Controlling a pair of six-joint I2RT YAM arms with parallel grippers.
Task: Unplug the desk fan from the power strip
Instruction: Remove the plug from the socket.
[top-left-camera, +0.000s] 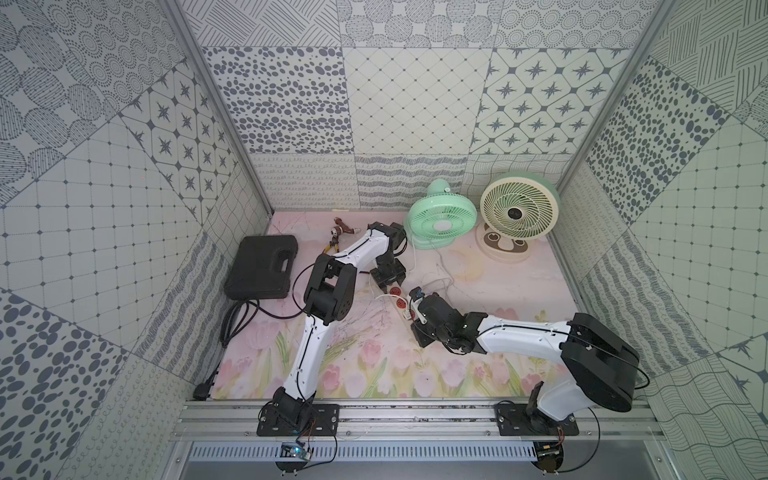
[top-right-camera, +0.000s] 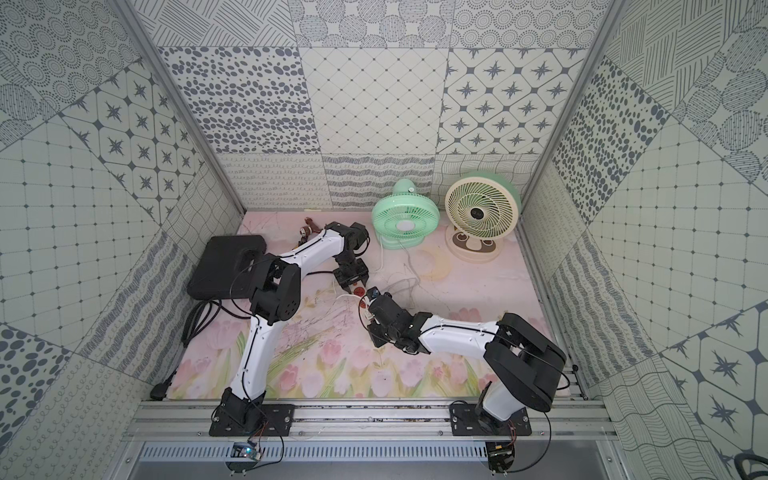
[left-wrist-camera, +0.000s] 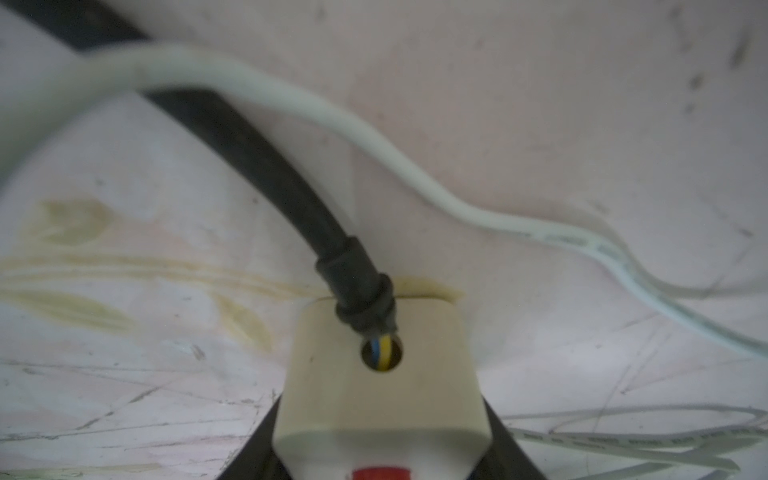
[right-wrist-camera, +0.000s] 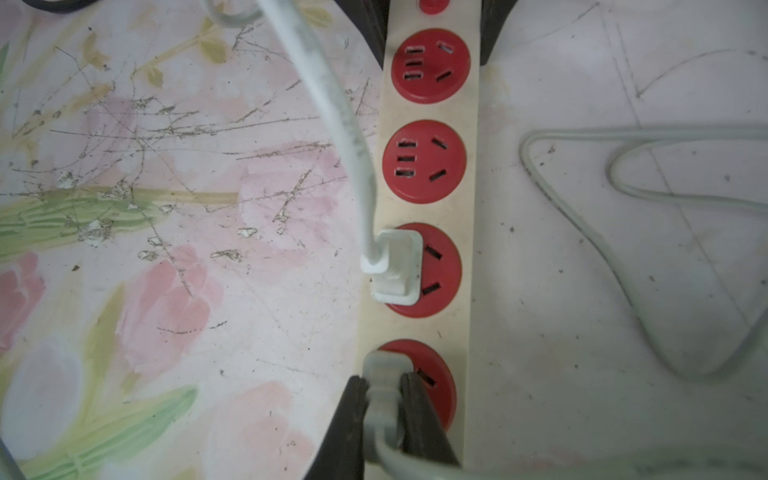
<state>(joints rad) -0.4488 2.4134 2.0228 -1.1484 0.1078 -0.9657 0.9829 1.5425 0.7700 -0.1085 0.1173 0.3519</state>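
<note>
Right wrist view: right jaws clamp the grey plug (right-wrist-camera: 384, 374), still seated in the power strip (right-wrist-camera: 432, 213) pinched between the left jaws, so seemingly only the pull remains.

Floral mat (top-left-camera: 478, 299) holds pwr strip (right-wrist-camera: 430, 208), green fan (top-left-camera: 441, 220), cream fan (top-left-camera: 518, 212), blk case (top-left-camera: 262, 266), tool (top-left-camera: 335, 237).

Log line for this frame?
left gripper: shut on power strip | right gripper: shut on grey plug, end socket | white plug: also plugged in
</note>
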